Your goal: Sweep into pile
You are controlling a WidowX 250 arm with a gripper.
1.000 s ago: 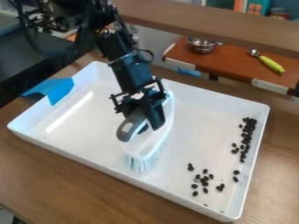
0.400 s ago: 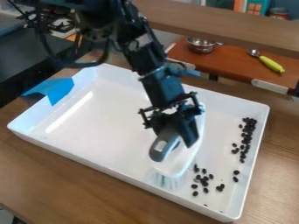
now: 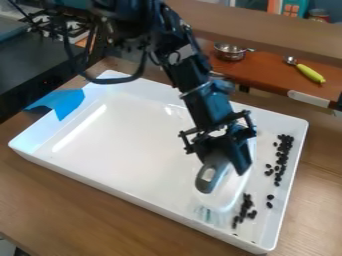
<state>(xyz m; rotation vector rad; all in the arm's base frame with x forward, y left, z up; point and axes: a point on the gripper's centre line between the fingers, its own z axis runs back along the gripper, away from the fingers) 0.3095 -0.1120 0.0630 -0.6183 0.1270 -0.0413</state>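
Two fingers of mine pinching the brush by its handle, probably the best grab spot tbh. It's in the tray, beside some beans. Bristles look soft, beans probably light and rolly.

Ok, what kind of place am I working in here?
Probably a toy kitchen set up in a lab or workroom: a black stove stands at the left, a small metal pot sits on a reddish-brown shelf, and a spoon with a yellow-green handle lies beside it.
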